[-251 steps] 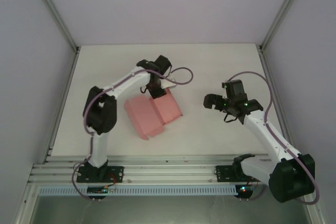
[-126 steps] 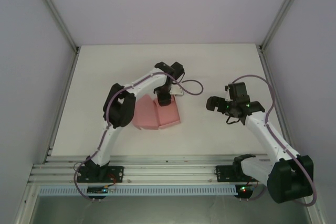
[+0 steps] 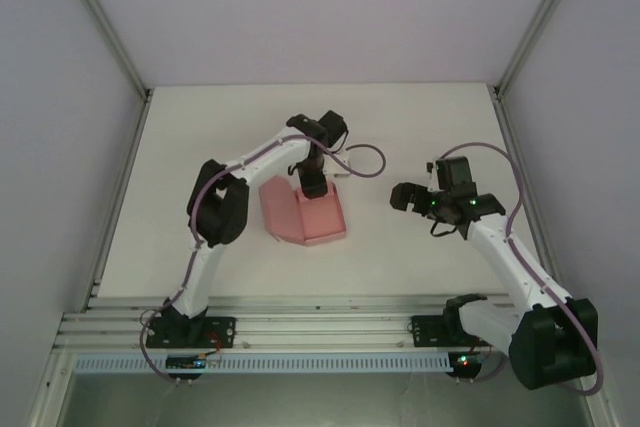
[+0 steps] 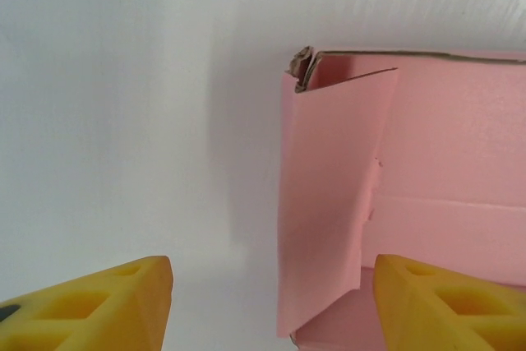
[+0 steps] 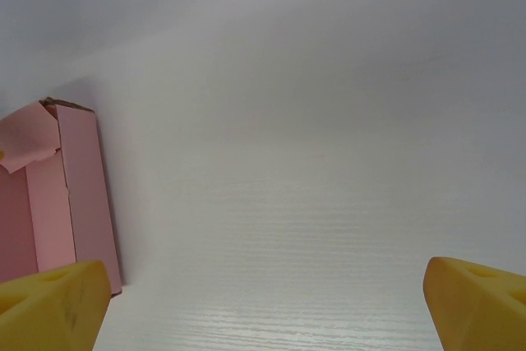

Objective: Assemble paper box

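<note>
- On the left gripper [image 4: 271,306], the yellow fingertips [image 4: 99,302], cropped by the frame's bottom edge, stood apart around an upright flap, clamping nothing.
- The right gripper [image 5: 263,310], its wedge tips also cropped, gaped wide above the white table [image 5: 312,162].
- The paper box [image 3: 305,215], thin matte pink card, half-folded with one crumpled corner, lay mid-table. The left gripper was at its 12 o'clock edge and the right gripper well apart at 3 o'clock.

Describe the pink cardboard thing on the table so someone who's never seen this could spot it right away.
Start at the white table in front of the two arms. Near its middle, under the open left gripper, lies the pink thin-card paper box, partly folded with creased flaps. It is the one pink thing against the white surface and black-and-white arms.
</note>
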Motion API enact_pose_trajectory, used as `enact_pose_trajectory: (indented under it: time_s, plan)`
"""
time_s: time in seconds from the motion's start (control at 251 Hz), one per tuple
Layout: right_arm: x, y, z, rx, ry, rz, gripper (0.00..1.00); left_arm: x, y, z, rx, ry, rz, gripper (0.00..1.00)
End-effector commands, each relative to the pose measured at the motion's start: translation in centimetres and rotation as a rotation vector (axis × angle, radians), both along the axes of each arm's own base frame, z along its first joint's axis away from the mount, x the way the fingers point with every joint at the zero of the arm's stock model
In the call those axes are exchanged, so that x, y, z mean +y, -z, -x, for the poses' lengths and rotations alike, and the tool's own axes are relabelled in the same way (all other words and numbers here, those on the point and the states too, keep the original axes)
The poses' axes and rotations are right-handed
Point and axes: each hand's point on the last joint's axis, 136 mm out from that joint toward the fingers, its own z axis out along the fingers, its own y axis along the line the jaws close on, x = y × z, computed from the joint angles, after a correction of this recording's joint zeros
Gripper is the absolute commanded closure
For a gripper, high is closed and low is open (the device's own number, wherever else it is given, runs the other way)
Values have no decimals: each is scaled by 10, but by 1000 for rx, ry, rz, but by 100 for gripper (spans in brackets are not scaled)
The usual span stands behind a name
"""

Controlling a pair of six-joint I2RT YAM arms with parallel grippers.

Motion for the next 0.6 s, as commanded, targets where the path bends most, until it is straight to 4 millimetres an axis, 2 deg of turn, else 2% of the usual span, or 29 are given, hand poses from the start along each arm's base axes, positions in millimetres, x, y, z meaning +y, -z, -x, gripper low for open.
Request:
enact_pose_trajectory:
  time_s: [0.0,0.1,0.196,0.287,0.407,0.427,0.439,0.519,0.595]
  plan:
    - [0,0,4,-4,-16,-7,0,-5,16,-2,44,3,18,39]
    - [0,0,4,-4,-13,-4,0,-6,28,-9,48,-22,13,50]
    - [0,1,2,-14,-11,-4,0,-7,32,-16,36,-57,27,73]
    - [4,0,2,-17,-24,-21,0,-9,27,-25,-2,-97,59,100]
    - [15,-7,1,-42,-43,-36,0,-6,1,-46,-150,-212,125,100]
    - [18,-9,1,-47,-46,-31,0,-9,-11,-52,-190,-233,152,100]
    - [20,-11,0,-52,-49,-26,0,-6,-10,-51,-200,-251,152,100]
    - [39,-23,-4,-93,-71,-3,0,-5,-40,-58,-305,-341,218,100]
    - [54,-29,-13,-119,-10,-10,0,-1,-73,-66,-437,-447,261,100]
